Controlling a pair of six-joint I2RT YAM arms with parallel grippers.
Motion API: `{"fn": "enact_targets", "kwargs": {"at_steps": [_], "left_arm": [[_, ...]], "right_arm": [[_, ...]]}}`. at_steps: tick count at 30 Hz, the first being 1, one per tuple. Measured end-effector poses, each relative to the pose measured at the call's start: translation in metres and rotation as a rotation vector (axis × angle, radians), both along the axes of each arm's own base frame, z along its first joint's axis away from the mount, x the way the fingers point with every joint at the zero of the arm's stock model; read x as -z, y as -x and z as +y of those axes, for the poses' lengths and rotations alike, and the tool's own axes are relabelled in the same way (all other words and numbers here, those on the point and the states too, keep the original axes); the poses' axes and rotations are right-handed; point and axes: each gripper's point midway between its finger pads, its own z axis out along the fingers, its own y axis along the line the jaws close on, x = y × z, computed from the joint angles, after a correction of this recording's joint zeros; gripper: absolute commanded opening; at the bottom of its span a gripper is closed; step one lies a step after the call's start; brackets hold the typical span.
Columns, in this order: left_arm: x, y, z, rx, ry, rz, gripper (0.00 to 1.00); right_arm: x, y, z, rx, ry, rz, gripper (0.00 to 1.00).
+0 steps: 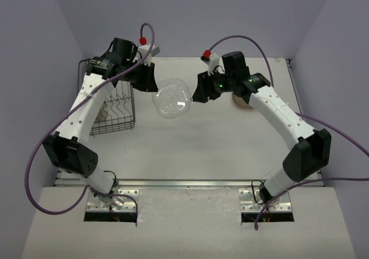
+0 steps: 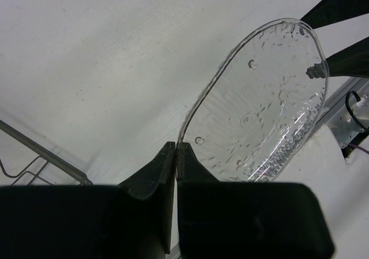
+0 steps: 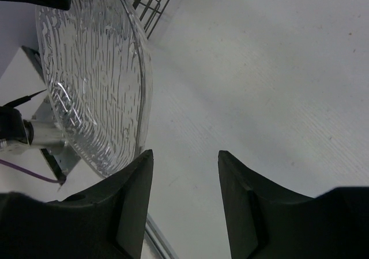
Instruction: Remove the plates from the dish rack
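A see-through plate hangs on edge above the table between the two arms. My left gripper is shut on its left rim; in the left wrist view the rim runs down between the closed fingertips. My right gripper is open at the plate's right edge. In the right wrist view the plate stands just left of the left finger, and only table shows between the jaws. A pale beige plate lies on the table, partly hidden under the right arm. The black wire dish rack stands at the left.
The left arm reaches over the dish rack, whose wire corner shows low in the left wrist view. The table's metal front rail runs between the arm bases. Purple walls close in the back and sides.
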Motion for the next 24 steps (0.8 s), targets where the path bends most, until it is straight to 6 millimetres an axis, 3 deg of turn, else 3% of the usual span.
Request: {"fn": "enact_targets", "kwargs": {"at_steps": [8, 12, 17, 24], "left_arm": [[0.007, -0.007, 0.008, -0.053, -0.039, -0.006, 0.0], [0.007, -0.009, 0.009, -0.06, -0.042, -0.009, 0.0], [0.007, -0.009, 0.01, -0.066, -0.045, -0.009, 0.0], [0.008, -0.01, 0.01, -0.067, -0.045, -0.007, 0.0]], "right_arm": [[-0.021, -0.003, -0.018, 0.044, -0.038, -0.024, 0.5], [-0.03, 0.004, -0.018, 0.036, -0.102, 0.0, 0.49], [-0.014, 0.015, -0.007, 0.008, -0.145, 0.116, 0.46], [0.013, 0.014, 0.008, 0.003, -0.145, 0.237, 0.42]]}}
